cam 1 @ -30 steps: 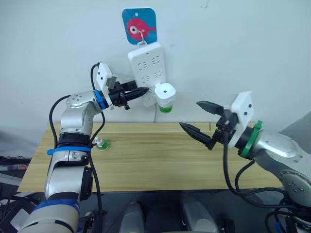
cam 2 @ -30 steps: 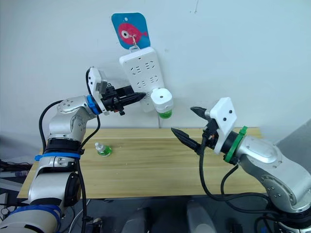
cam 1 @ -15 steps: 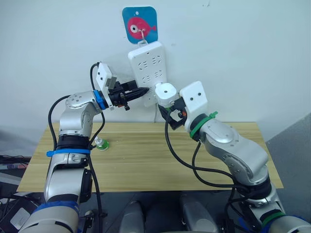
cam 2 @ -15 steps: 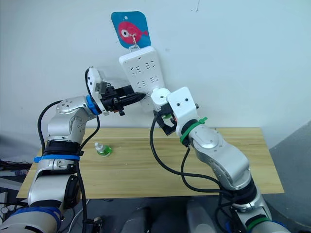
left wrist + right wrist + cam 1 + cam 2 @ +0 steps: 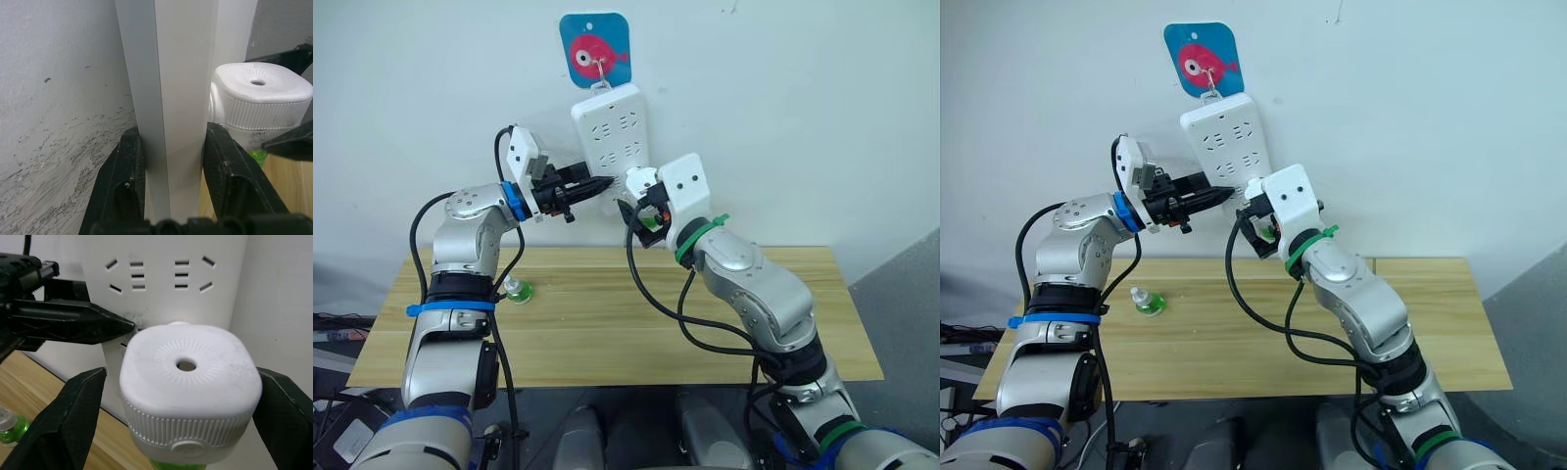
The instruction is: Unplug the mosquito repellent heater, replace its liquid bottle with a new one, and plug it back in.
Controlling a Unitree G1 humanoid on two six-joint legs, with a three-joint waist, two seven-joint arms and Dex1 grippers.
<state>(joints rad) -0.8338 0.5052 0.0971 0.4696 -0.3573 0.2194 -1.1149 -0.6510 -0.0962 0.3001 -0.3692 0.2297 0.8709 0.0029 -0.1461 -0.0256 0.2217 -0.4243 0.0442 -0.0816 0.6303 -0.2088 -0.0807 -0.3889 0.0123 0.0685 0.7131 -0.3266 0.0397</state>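
The white mosquito repellent heater (image 5: 188, 382) is plugged into the lower part of a white power strip (image 5: 612, 127) hanging on the wall. A green liquid bottle (image 5: 258, 156) hangs under it. My right gripper (image 5: 181, 374) is open, with one finger on each side of the heater's ribbed body. My left gripper (image 5: 171, 137) is shut on the power strip's front and back, just left of the heater. A second small bottle of green liquid (image 5: 517, 290) stands on the wooden table (image 5: 607, 323) near its left end.
The power strip hangs from a hook on a blue sticker with a pink fish (image 5: 597, 51). Its white cord drops behind the table. My two grippers are close together at the strip.
My right arm has swung in from the right over the table and up to the wall, and its open fingers now flank the heater. The left gripper has stayed on the strip.
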